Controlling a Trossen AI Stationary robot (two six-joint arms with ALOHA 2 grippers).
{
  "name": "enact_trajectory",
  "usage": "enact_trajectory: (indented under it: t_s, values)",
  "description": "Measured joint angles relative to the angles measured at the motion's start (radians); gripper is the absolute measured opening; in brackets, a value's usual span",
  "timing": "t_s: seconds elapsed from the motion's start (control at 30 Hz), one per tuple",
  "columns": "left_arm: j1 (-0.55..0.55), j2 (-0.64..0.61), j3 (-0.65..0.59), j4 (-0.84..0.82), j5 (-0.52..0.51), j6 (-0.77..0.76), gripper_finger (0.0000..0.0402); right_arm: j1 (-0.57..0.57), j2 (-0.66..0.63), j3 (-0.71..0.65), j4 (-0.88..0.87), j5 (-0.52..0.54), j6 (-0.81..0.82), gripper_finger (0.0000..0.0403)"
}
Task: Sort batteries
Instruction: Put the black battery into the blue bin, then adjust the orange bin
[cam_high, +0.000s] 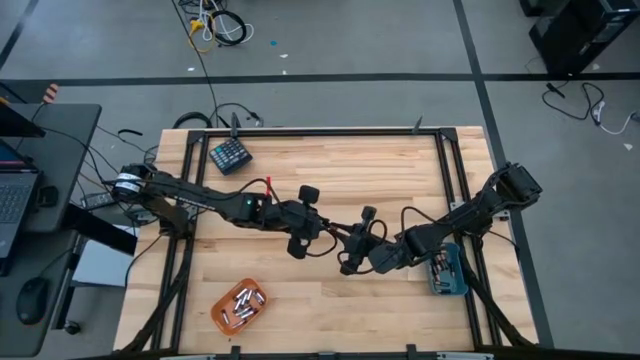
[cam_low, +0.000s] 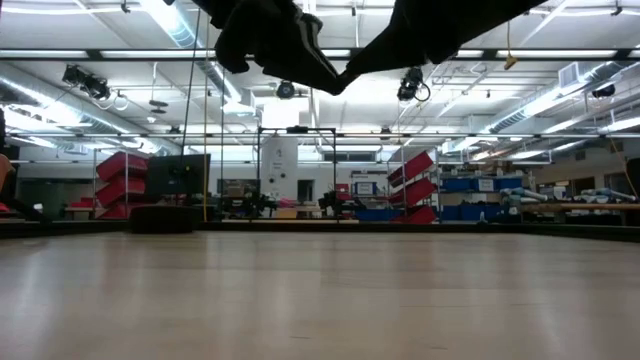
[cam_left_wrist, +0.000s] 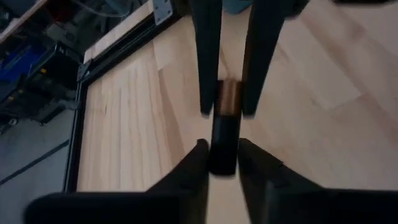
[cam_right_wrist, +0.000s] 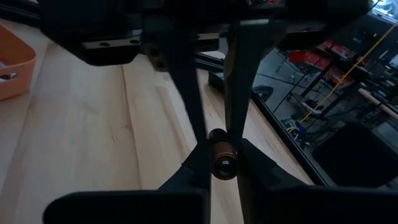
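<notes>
Left gripper (cam_high: 321, 222) and right gripper (cam_high: 345, 236) both clamp one battery (cam_left_wrist: 224, 127) above bare mid-table (cam_high: 330, 170), far from edges.

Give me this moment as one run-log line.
phase: handover mid-table | left gripper: shut on battery | right gripper: shut on same battery | orange tray: holds batteries | blue tray: near right arm

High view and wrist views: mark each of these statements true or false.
1. Both arms' jaws grip one battery between them. True.
2. The orange tray is empty. False: it holds several batteries.
3. The keypad block lies near the table's back left corner. True.
4. The blue tray sits by the left arm's base. False: it lies at the right edge, beneath the right arm.
</notes>
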Motion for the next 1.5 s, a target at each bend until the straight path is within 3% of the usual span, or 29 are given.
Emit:
enact_trajectory:
  t_s: [0.1, 0.2, 0.33, 0.47, 0.57, 0.67, 0.8, 1.07, 1.2, 1.33, 1.5]
  values:
    - [0.001, 0.000, 0.001, -0.037, -0.010, -0.028, 0.0124, 0.006, -0.037, -0.001, -0.034, 0.001, 0.010, 0.0036]
    - [0.001, 0.000, 0.001, -0.088, -0.027, -0.055, 0.0178, 0.008, -0.122, 0.001, -0.223, -0.049, 0.131, 0.0036]
    - [-0.003, 0.000, 0.000, -0.156, -0.109, -0.124, 0.0231, -0.012, -0.245, 0.083, -0.739, -0.287, 0.445, 0.0036]
    - [-0.017, 0.000, 0.000, -0.194, -0.127, -0.146, 0.0259, -0.023, -0.286, 0.222, -1.272, -0.593, 0.763, 0.0036]
    - [-0.030, 0.000, 0.000, -0.190, -0.124, -0.158, 0.0265, -0.003, -0.292, 0.292, -1.530, -0.816, 0.948, 0.0036]
    - [-0.033, 0.000, 0.000, -0.189, -0.126, -0.175, 0.0265, 0.050, -0.296, 0.289, -1.695, -0.929, 1.057, 0.0036]
    - [-0.047, -0.001, -0.001, -0.189, -0.127, -0.190, 0.0265, 0.158, -0.333, 0.236, -1.752, -0.977, 1.182, 0.0036]
    - [-0.107, -0.056, -0.001, -0.191, -0.128, -0.189, 0.0266, 0.364, -0.459, 0.080, -1.706, -0.908, 1.511, 0.0037]
    - [-0.130, -0.107, -0.001, -0.208, -0.129, -0.190, 0.0266, 0.413, -0.488, 0.005, -1.695, -0.911, 1.659, 0.0094]
    - [-0.155, -0.173, -0.001, -0.237, -0.133, -0.196, 0.0266, 0.437, -0.494, -0.015, -1.665, -0.921, 1.683, 0.0160]
    - [-0.226, -0.286, -0.001, -0.279, -0.135, -0.225, 0.0266, 0.444, -0.494, -0.015, -1.629, -0.820, 1.700, 0.0191]
